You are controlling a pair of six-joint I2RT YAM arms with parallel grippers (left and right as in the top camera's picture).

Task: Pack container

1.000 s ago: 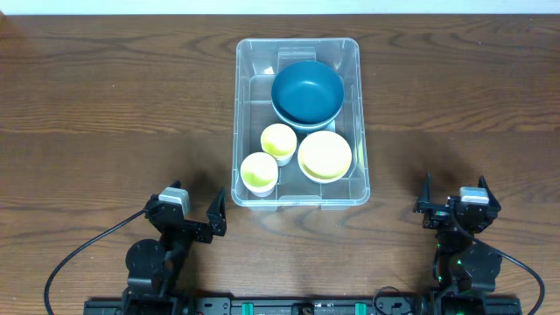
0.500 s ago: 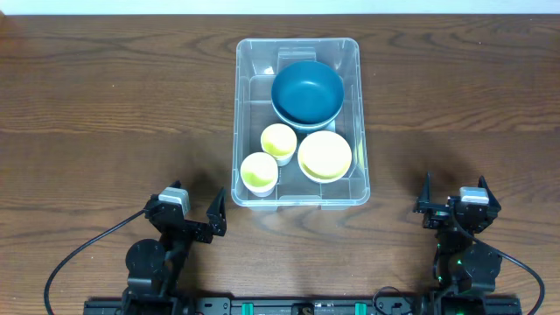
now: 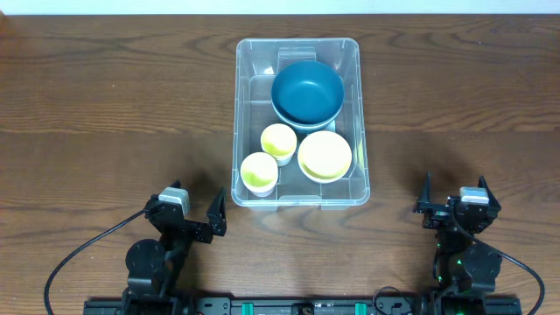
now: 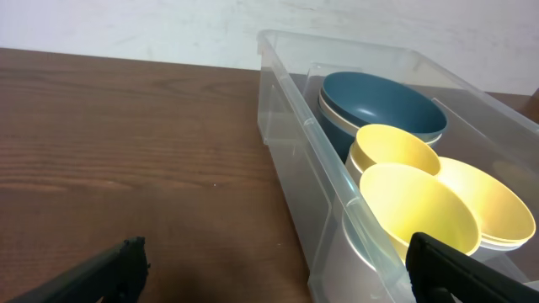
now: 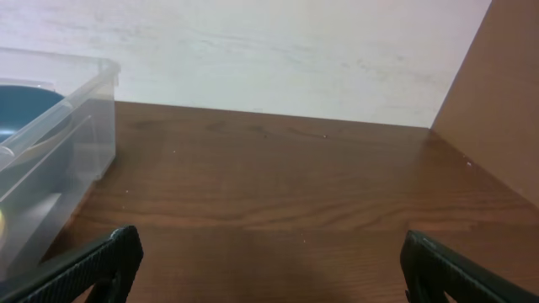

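Clear plastic container (image 3: pixel 248 105) lies ahead at mid-table, between my 2 arms, long axis running away from me, bowls (image 3: pixel 307 90) inside. My left gripper (image 3: pixel 194 213) sits nearer its front corner, my right gripper (image 3: pixel 455 208) farther off. Both jaws stand wide, empty

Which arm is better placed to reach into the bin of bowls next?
Left, probably. The left pincer stands open close to a near corner of the bin, with the bowls at the right of its camera's view; the right pincer, also open, sits farther away.
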